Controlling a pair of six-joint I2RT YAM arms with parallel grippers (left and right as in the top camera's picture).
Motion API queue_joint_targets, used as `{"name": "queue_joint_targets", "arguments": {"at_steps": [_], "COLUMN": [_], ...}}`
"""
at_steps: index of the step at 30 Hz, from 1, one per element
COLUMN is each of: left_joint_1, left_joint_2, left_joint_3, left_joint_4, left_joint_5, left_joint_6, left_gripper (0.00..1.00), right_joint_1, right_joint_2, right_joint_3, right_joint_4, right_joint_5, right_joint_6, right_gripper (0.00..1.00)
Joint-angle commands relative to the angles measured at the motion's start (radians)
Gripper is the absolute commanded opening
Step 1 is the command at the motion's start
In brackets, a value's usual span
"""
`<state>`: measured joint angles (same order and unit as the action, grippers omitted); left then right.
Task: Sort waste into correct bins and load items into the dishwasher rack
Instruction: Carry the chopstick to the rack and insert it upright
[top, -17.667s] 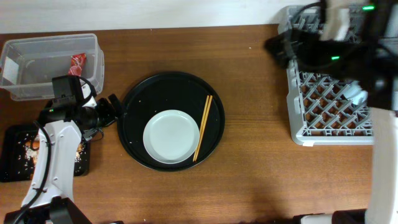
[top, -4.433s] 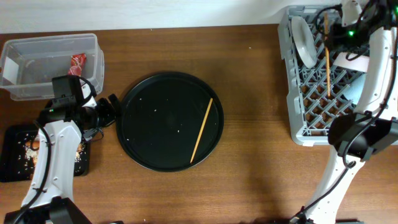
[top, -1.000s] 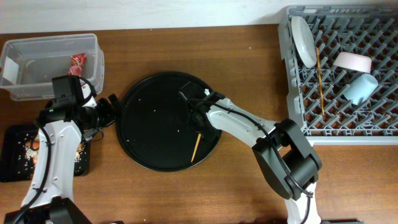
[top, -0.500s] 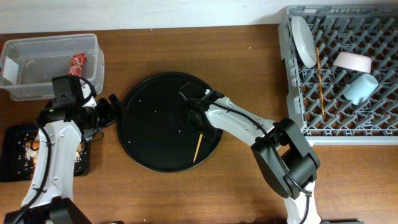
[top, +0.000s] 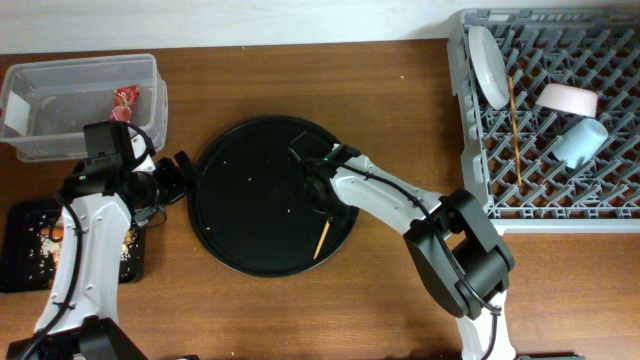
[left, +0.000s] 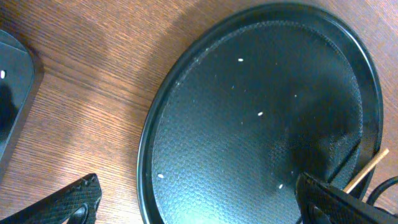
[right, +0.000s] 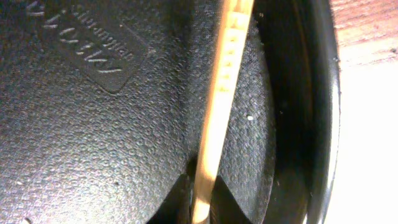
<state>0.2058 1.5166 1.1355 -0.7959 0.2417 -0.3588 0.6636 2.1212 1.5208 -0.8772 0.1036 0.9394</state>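
A thin wooden chopstick (top: 322, 240) lies on the large round black tray (top: 250, 190), and my right gripper (top: 319, 196) is shut on its upper part. Close up, the chopstick (right: 221, 93) runs straight up from between the closed fingers of the right gripper (right: 202, 210). My left gripper (top: 182, 172) hangs open at the tray's left edge; the left wrist view shows the left gripper (left: 199, 211) with nothing between its fingers. The grey dishwasher rack (top: 600, 190) holds a white plate (top: 487, 65), a second chopstick (top: 514, 125), a bowl (top: 568, 98) and a light blue cup (top: 580, 143).
The clear tub (top: 60, 110) at the back left holds a red wrapper (top: 125, 100). A flat black tray (top: 25, 270) with rice and food scraps lies at the front left, partly under my left arm. White crumbs dot the round tray.
My right gripper has closed on the chopstick, and the stick's free end has swung slightly to the right. The left arm has not moved.
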Motion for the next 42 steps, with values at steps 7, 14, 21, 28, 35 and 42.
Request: {"name": "queue_joint_targets", "arguments": {"at_steps": [7,14,21,28,35,42], "left_joint_1": [-0.002,-0.002,-0.002,-0.002,-0.002,-0.002], "left_joint_2": [0.003,0.003,0.003,0.003,0.003,0.003], "left_joint_3": [-0.001,-0.001,-0.001,-0.001,-0.001,-0.001], "left_joint_4": [0.002,0.002,0.002,0.002,0.002,0.002], "left_joint_5": [-0.003,-0.003,-0.003,-0.003,-0.003,-0.003], "left_joint_6": [0.016,0.016,0.016,0.016,0.016,0.016], "left_gripper": [0.99,0.99,0.99,0.99,0.99,0.99], "right_joint_1": [-0.2,-0.616,-0.956,-1.047,-1.037,-1.023], "right_joint_2": [-0.047,-0.05,-0.049,-0.011,0.106,0.163], "right_joint_3": [0.414,0.742,0.758,0.755,0.755,0.755], "right_joint_4": [-0.379,-0.491,-0.388,-0.318,-0.269,-0.289], "right_joint_5": [-0.057,-0.316,-0.364,-0.365,-0.343,-0.347], "right_joint_6": [-0.253,-0.801,-0.932,-1.08,-1.197,-1.196], "right_gripper": [0.04,0.04,0.04,0.04,0.09,0.28]}}
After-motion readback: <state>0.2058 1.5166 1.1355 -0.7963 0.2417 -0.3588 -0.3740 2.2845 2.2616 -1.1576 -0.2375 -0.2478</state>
